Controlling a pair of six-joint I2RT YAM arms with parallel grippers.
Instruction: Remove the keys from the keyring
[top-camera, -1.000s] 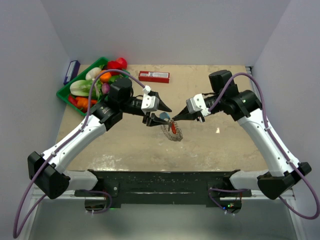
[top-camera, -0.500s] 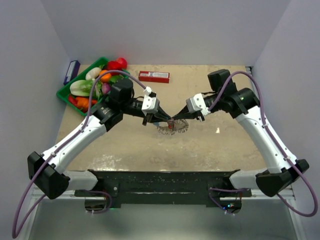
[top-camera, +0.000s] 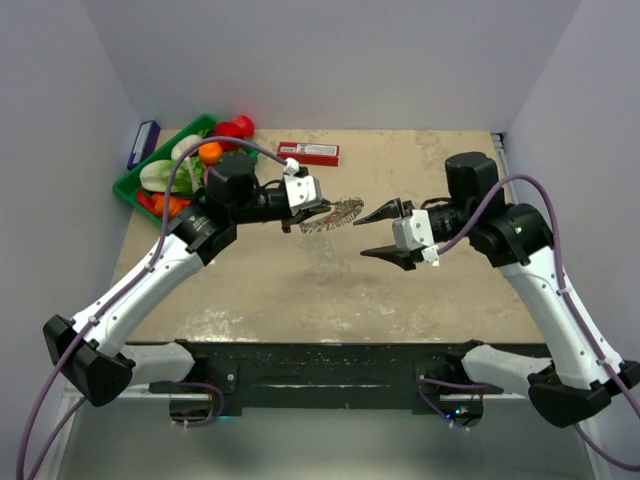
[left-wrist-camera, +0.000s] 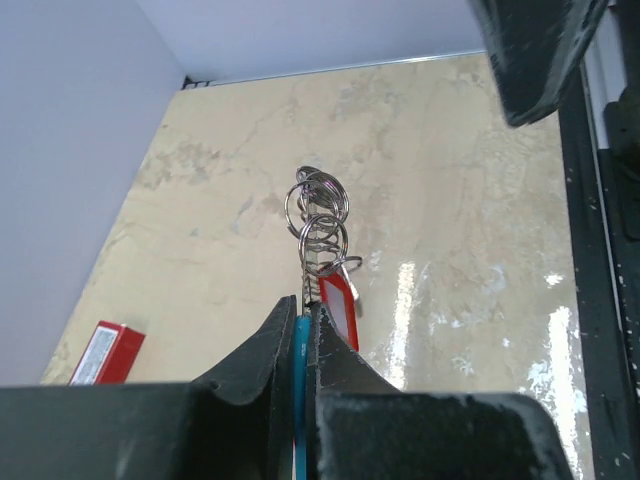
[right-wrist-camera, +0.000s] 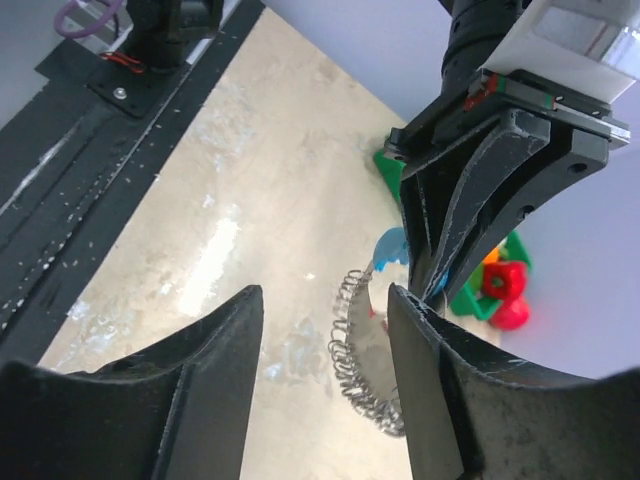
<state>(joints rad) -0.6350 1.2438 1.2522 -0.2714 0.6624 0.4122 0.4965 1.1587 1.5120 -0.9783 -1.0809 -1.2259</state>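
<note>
My left gripper (top-camera: 316, 213) is shut on the blue section (left-wrist-camera: 301, 345) of the keyring (top-camera: 338, 212) and holds it above the table. The loop sticks out to the right of the jaws. The silvery coils spread in a long fringe beyond the fingertips, with a red piece (left-wrist-camera: 338, 305) beside them. My right gripper (top-camera: 385, 232) stands open a short way to the right of the keyring, with nothing between its fingers. In the right wrist view the fringe of coils (right-wrist-camera: 357, 362) hangs ahead of the open jaws, below my left gripper (right-wrist-camera: 490, 190).
A long red box (top-camera: 308, 153) lies at the back of the table. A green tray (top-camera: 130, 186) of toy vegetables sits at the back left, with a dark blue object (top-camera: 143, 143) beside it. The black mounting rail (top-camera: 320, 370) runs along the near edge.
My left gripper closed on the keyring and took it over from my right gripper, moving it toward the back. My right gripper let go, opened and drew back to the right.
</note>
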